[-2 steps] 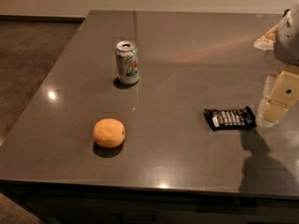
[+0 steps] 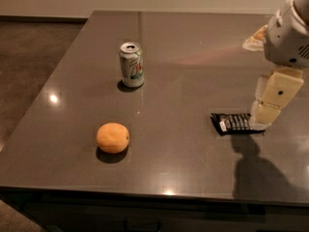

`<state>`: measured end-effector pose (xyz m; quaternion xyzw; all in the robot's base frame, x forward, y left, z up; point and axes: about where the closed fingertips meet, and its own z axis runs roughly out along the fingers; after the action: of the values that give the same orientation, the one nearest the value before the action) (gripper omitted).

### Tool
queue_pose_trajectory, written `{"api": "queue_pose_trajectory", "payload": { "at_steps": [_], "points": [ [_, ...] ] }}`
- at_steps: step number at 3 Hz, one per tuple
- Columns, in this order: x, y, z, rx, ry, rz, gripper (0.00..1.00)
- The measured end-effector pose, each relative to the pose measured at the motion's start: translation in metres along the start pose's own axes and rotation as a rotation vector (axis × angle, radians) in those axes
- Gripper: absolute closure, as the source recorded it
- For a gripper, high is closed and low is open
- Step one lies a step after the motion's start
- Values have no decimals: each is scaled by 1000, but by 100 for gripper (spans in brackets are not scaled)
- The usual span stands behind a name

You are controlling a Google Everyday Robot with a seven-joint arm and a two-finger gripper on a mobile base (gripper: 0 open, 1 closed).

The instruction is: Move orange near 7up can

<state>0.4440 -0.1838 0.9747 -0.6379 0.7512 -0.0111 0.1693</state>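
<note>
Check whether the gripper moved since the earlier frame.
Yes. The gripper shifted slightly left. It now overlaps the right end of the black wrapper, which stayed put.

The arm (image 2: 288,30) is running out of view past the top and right edges at 2 o'clock. The gripper (image 2: 264,114) hanging from it at 3 o'clock is covering the right end of the black wrapper (image 2: 231,123), whose white print is proving too small to read. The arm is also hiding part of the gripper's other finger, and the desk itself is being cut off by the right edge at 3 o'clock.
</note>
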Motion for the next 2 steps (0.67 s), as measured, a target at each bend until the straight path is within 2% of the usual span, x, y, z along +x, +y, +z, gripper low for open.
{"api": "queue_pose_trajectory", "payload": {
  "at_steps": [1, 2],
  "points": [
    [-53, 2, 20, -40, -76, -89, 0],
    [-91, 19, 41, -93, -128, -175, 0]
  ]
}}
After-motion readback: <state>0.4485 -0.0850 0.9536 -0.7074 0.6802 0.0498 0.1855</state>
